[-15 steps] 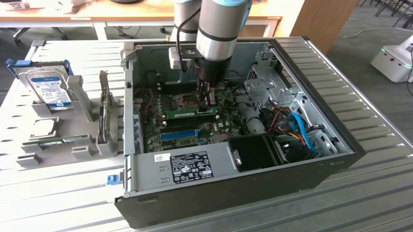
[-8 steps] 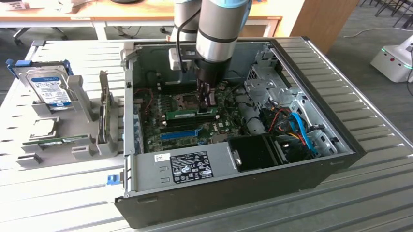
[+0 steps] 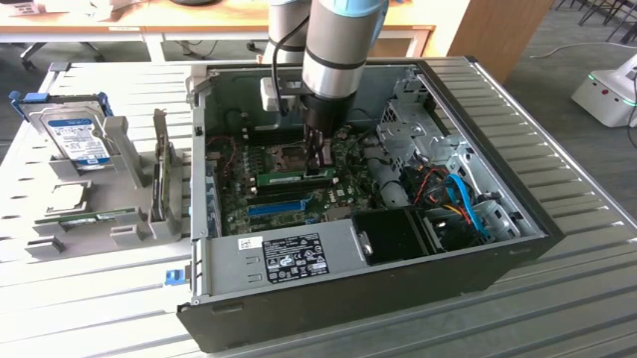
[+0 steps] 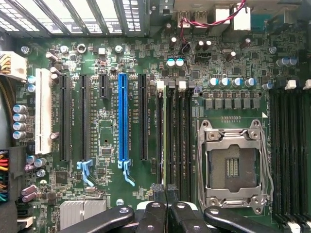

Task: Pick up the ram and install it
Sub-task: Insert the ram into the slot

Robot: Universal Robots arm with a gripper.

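Two green sticks in sight. The ram [image 3: 294,177] stands on edge in a memory slot just beside the CPU socket [image 3: 283,158], inside the case [image 3: 348,298]. The other stick [image 3: 95,218] lies on the grey rack [image 3: 149,224] at the exterior view's left, well apart from the case.

Gripper [image 3: 321,171] is down at the ram's end toward the exterior view's right. Wrist view: fingers [image 4: 158,194] pressed together, tips right over the memory slots [image 4: 177,136] between the blue slot [image 4: 123,121] and the socket. Can't tell if they nip the ram's top edge or just bear on it.

Handling, my read:
- Light, stiff, thin board, but fragile. Chips and contact edge shouldn't take load.
- Hold by the top edge or short ends, faces flat between the pads.
- Smooth laminate, so a narrow pinch could slip or let it tilt.
- Seating looks to want a straight push along the top edge, board square to the slot. Side load would flex it or stress the latches.

Latch state: too small to tell.
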